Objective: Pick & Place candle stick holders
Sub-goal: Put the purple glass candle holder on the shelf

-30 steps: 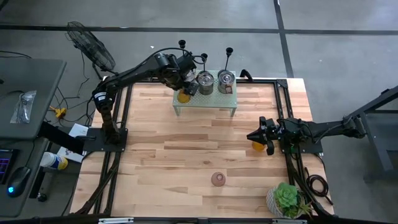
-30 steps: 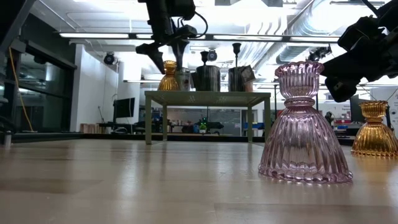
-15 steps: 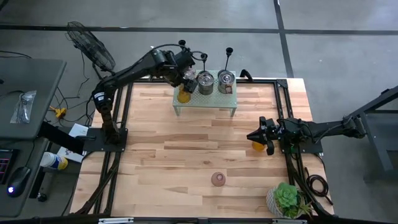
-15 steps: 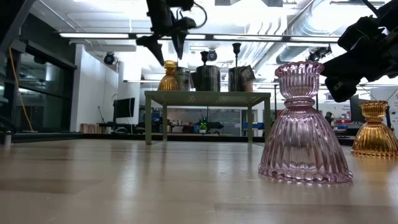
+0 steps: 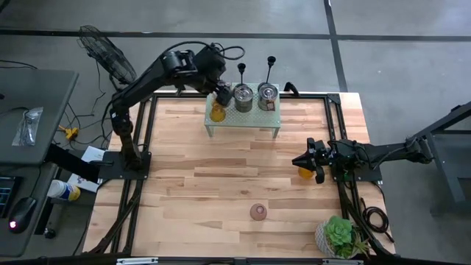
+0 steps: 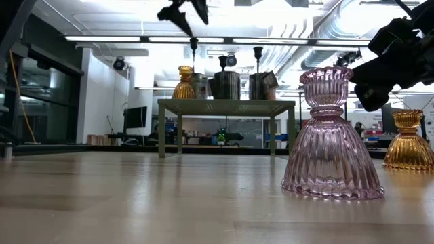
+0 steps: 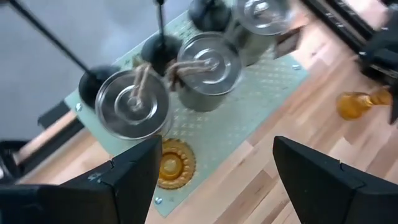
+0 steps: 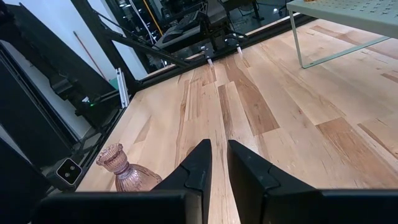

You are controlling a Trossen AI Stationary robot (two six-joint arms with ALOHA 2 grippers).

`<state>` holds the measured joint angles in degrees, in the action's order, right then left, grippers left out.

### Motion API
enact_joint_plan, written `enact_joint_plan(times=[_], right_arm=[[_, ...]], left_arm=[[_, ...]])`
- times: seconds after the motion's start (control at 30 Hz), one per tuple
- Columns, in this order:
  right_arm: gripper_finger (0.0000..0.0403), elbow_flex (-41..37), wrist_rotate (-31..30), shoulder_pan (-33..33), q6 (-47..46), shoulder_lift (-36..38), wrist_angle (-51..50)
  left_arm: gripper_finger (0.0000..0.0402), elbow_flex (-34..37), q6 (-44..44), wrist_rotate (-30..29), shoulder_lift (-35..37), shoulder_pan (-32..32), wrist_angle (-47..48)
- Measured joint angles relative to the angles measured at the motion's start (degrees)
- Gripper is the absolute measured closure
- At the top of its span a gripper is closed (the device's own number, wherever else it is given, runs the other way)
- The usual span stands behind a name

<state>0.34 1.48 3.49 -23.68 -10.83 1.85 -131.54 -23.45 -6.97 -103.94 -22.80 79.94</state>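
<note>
Overhead, the left tool [image 5: 218,90] hangs with its fingers spread and nothing between them, above the end of the small green shelf [image 5: 254,118] where an amber glass holder [image 5: 217,113] stands. The candle stick holders [image 5: 271,70] stand along the shelf's far edge behind three metal tins [image 5: 243,97] (one stem hidden under the arm). The right tool [image 5: 301,160] rests clenched over the bench [image 5: 221,191], beside another amber holder [image 5: 304,173].

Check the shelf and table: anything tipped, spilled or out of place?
Nothing stands out. The amber holder, three tins and black candlesticks stand upright on the small shelf; the pink holder stands upright on the table.
</note>
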Motion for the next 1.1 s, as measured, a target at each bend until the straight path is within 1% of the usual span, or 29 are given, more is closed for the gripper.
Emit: enact_joint_plan(times=[0.17, 0.27, 0.4, 0.53, 0.7, 0.77, 0.93, 1.1], right_arm=[[0.0359, 0.0, 0.0, 0.0, 0.0, 0.0, 0.0], [0.0359, 0.0, 0.0, 0.0, 0.0, 0.0, 0.0], [0.0359, 0.0, 0.0, 0.0, 0.0, 0.0, 0.0], [0.0359, 0.0, 0.0, 0.0, 0.0, 0.0, 0.0], [0.0359, 0.0, -0.1, 0.0, 0.0, 0.0, 0.0], [0.0359, 0.0, -1.5, 0.0, 0.0, 0.0, 0.0], [0.0359, 0.0, -2.8, 0.0, 0.0, 0.0, 0.1], [0.0359, 0.0, -2.7, 0.0, 0.0, 0.0, 0.1]], left_arm=[[0.0100, -1.0, 2.6, -1.7, 1.9, 3.1, 0.1], [0.0100, -1.0, 3.6, -3.1, 3.3, 4.6, 1.9], [0.0100, -1.0, 3.6, -7.5, 5.1, 7.4, 4.3], [0.0100, -1.0, 1.9, -10.9, 7.0, 10.8, 5.8], [0.0100, -1.0, -0.1, -16.6, 8.6, 15.2, 9.4], [0.0100, -0.8, -1.0, -17.9, 9.0, 16.7, 10.3], [0.0100, 3.3, -4.0, -19.4, 11.4, 21.0, 9.9], [0.0100, 12.1, -9.7, -22.6, 15.9, 25.2, 10.0]])
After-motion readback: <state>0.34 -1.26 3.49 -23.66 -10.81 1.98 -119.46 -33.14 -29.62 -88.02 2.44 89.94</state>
